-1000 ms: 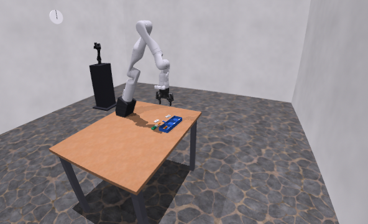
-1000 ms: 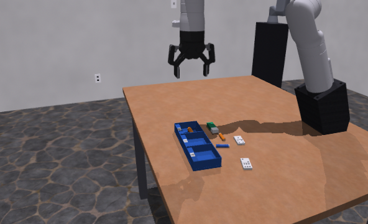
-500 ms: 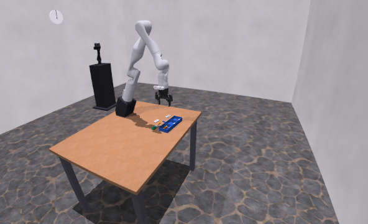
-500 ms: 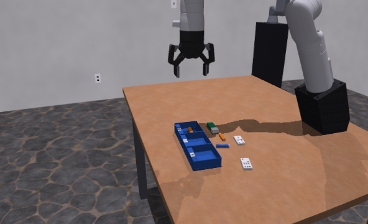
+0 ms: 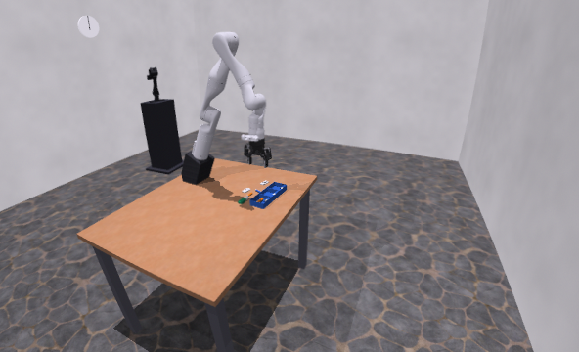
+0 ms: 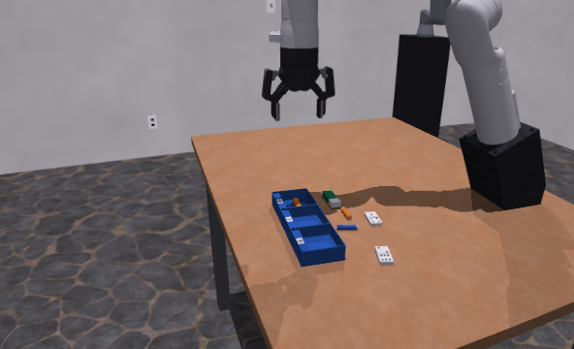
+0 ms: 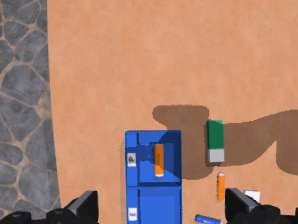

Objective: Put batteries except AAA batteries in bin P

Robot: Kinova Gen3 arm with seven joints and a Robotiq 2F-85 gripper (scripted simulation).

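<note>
A blue bin with three compartments stands near the table's edge; it also shows in the top view and in the wrist view. An orange battery lies in its far compartment, also in the wrist view. The labels are too small to read. Beside the bin on the table lie a green and grey block eraser, a thin orange battery and a thin blue battery. My gripper is open and empty, high above the table's far part.
Two white domino-like tiles lie on the table right of the batteries. The arm's black base stands at the table's right side. A black pedestal stands on the floor behind.
</note>
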